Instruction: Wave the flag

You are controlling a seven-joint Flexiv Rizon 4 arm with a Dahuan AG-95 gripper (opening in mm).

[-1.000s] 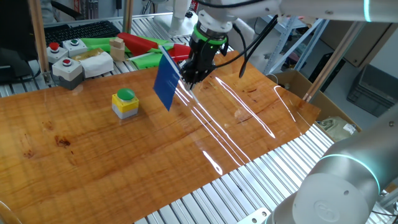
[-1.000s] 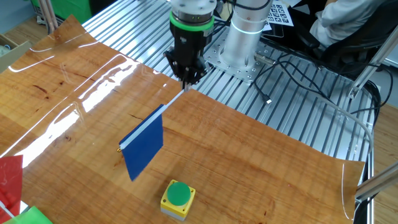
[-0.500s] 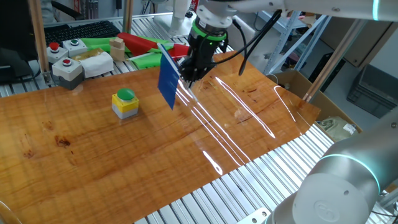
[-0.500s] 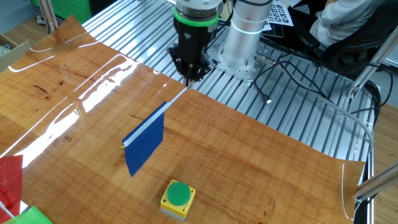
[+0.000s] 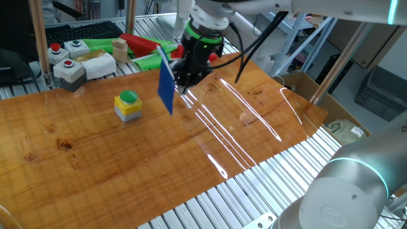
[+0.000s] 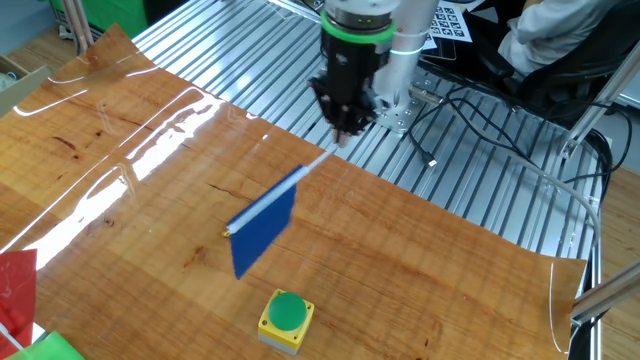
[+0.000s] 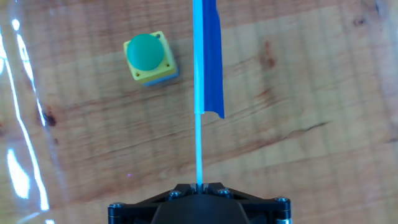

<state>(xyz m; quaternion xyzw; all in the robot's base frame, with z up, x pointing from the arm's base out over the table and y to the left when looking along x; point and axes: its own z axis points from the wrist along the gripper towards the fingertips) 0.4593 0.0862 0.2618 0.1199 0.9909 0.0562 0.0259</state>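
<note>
Arm reaching over the table, wrist angled downward, claw (image 6: 341, 137) pinched closed, fingertips pointing toward the tabletop

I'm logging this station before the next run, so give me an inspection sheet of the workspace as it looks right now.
Surface: glossy wooden table, glare streaks.
Job's things: flag held above the table, stick in the jaws.
Clutter: yellow button box on the table; grey button box, green and red flat pieces at the far edge.
Grippers: gripper shut on the stick.
Cables: black cables on the metal bench.
Surroundings: cardboard box, seated person.

One blue flag (image 6: 262, 222), one yellow button box (image 6: 286, 319), one claw (image 6: 343, 131).
</note>
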